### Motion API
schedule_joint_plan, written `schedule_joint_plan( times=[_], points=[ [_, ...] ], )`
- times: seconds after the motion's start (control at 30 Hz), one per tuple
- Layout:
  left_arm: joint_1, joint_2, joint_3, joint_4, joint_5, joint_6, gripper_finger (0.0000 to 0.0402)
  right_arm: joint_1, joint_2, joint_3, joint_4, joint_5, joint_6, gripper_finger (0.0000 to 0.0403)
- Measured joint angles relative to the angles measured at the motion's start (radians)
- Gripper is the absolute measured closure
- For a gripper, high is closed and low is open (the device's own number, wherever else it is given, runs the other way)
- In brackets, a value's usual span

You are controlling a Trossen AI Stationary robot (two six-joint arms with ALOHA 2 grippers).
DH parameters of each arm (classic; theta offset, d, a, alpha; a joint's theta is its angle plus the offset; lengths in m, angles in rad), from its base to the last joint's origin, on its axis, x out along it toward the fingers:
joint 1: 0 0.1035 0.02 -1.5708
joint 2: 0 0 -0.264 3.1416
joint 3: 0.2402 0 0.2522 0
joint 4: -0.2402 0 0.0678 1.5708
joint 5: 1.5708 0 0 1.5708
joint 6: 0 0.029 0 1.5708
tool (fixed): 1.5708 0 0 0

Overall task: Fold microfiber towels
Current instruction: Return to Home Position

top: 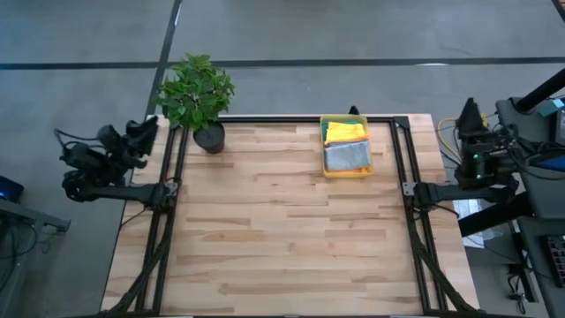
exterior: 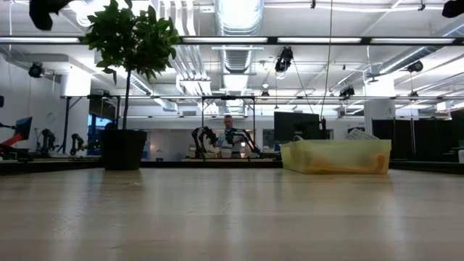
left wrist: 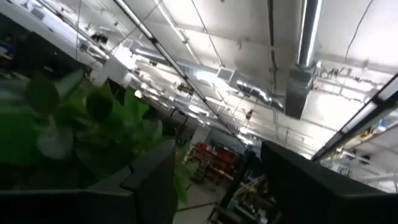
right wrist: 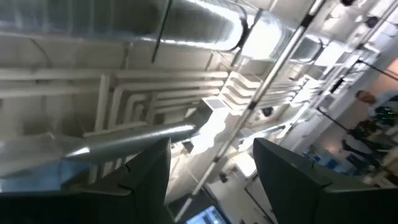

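Table (top: 282, 231) holds towels (top: 347, 157) in yellow bin (top: 322, 146) — well apart from L tool (left wrist: 217, 152), R tool (right wrist: 211, 146), both released.

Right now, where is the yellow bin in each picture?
High view: yellow bin near the picture's top, right of middle.
Low view: right of middle, far off.
Left wrist view: not in it.
Right wrist view: not in it.
Shared landmark: the potted plant, left of the bin in high and low views.
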Motion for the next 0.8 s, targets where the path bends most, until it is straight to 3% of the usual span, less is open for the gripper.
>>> schedule_joint_plan(
  times=[0.17, 0.3, 0.43, 0.63, 0.8],
  points=[
    [0.0, -0.001, -0.054, -0.007, -0.008, -0.059, 0.0176, 0.0, 0.006, -0.06, 0.053, 0.012, -0.002, 0.018],
    [0.0, -0.001, -0.119, -0.006, -0.001, -0.147, 0.0176, 0.002, 0.0, -0.142, 0.063, -0.027, 0.122, 0.0179],
    [-0.001, -0.003, -0.186, 0.027, 0.004, -0.216, 0.0176, 0.002, 0.0, -0.217, 0.075, -0.132, 0.257, 0.0179],
    [-0.001, -0.003, -0.316, 0.228, 0.047, -0.242, 0.0176, 0.002, 0.0, -0.294, 0.082, -0.294, 0.441, 0.018],
    [-0.002, -0.003, -0.413, 0.312, 0.095, -0.319, 0.0176, 0.002, 0.0, -0.347, 0.085, -0.344, 0.534, 0.0188]
  ],
)
